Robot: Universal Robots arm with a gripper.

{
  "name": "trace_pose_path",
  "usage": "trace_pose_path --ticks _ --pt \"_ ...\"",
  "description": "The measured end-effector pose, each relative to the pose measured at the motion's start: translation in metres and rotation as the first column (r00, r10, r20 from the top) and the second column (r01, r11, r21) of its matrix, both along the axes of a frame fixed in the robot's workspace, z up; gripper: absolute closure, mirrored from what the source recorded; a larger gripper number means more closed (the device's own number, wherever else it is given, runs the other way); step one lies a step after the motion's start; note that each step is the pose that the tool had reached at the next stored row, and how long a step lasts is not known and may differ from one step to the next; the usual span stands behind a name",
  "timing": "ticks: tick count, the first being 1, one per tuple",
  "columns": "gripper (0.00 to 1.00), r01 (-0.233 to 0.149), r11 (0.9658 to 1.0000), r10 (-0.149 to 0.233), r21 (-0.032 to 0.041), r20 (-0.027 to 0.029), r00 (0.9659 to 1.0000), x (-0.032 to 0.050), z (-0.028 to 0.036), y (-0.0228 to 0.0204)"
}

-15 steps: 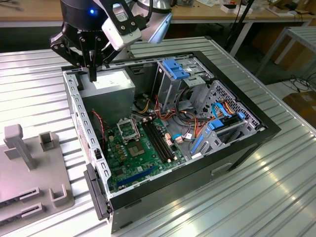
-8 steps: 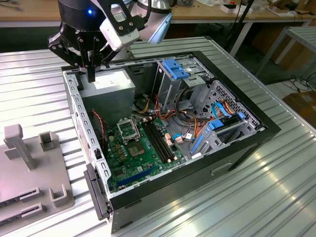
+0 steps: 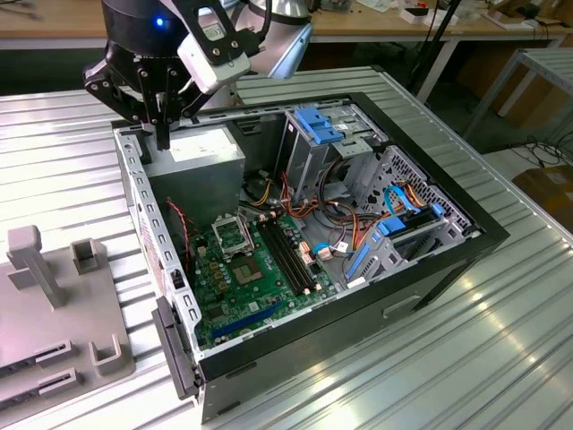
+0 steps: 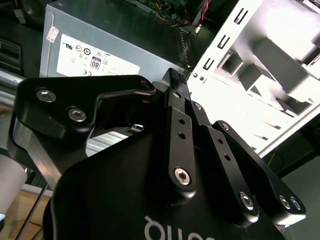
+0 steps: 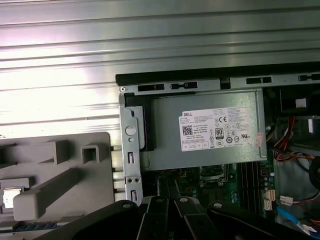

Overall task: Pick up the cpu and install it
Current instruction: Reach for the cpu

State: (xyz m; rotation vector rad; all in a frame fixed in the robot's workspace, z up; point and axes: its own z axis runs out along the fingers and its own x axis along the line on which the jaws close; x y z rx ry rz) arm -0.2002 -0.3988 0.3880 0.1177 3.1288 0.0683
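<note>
- Exterior view: the pincer (image 3: pixel 162 134) hangs fingers-down over the power supply (image 3: pixel 201 157), at the corner of the open computer case (image 3: pixel 295 340) nearest the grey holder (image 3: pixel 63 331). It touches nothing.
- In the second wrist view the fingers (image 4: pixel 181 135) run together to a narrow tip with nothing seen between them, so I judge the pincer drawn narrow and empty.
- The cpu (image 5: pixel 10 196) looks to be the small pale square in the first wrist view. It lies flat in a recess of the grey holder, well apart from the pincer. The recess likely keeps it square and easy to take from above.
- The case lies on its side on the ribbed metal surface (image 3: pixel 448 358), open side up, which gives reach from above to the parts inside.
- Inside the case, the green motherboard (image 3: pixel 242 287) lies flat on the floor, with its silver-framed socket (image 3: pixel 229 235) near the power supply. A blue-topped drive cage (image 3: pixel 318 125) and loose cables (image 3: pixel 349 224) sit toward the exterior view's right.
- The holder stands on the surface just beside the case, on the exterior view's left.
</note>
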Motion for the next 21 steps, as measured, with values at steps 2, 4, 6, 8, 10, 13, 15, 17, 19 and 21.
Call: trace_pose_path --ticks 2,4,6,8,10,13,15,17,19,21 --pt "0.89 0.000 1.0000 0.000 0.0000 -0.0008 1.0000 -0.0008 -0.0001 0.0000" --pt "0.89 0.000 1.0000 0.000 0.0000 -0.0015 1.0000 -0.0015 -0.0003 0.0000" --pt "0.89 0.000 1.0000 0.000 0.0001 -0.0019 1.0000 -0.0020 -0.0004 0.0000" --pt "0.89 0.000 1.0000 0.000 0.0000 -0.0025 1.0000 -0.0025 -0.0004 0.0000" --pt "0.89 0.000 1.0000 0.000 0.0000 -0.0030 1.0000 -0.0031 -0.0005 0.0000" --pt "0.89 0.000 1.0000 0.000 0.0000 -0.0037 1.0000 -0.0040 -0.0006 0.0000" --pt "0.89 0.000 1.0000 0.000 0.0000 -0.0044 1.0000 -0.0049 -0.0007 0.0000" --pt "0.89 0.000 1.0000 0.000 0.0001 -0.0048 1.0000 -0.0055 -0.0009 0.0000" --pt "0.89 0.000 1.0000 0.000 0.0000 -0.0054 1.0000 -0.0061 -0.0009 0.0000" --pt "0.89 0.000 1.0000 0.000 0.0000 -0.0060 1.0000 -0.0068 -0.0010 0.0000"
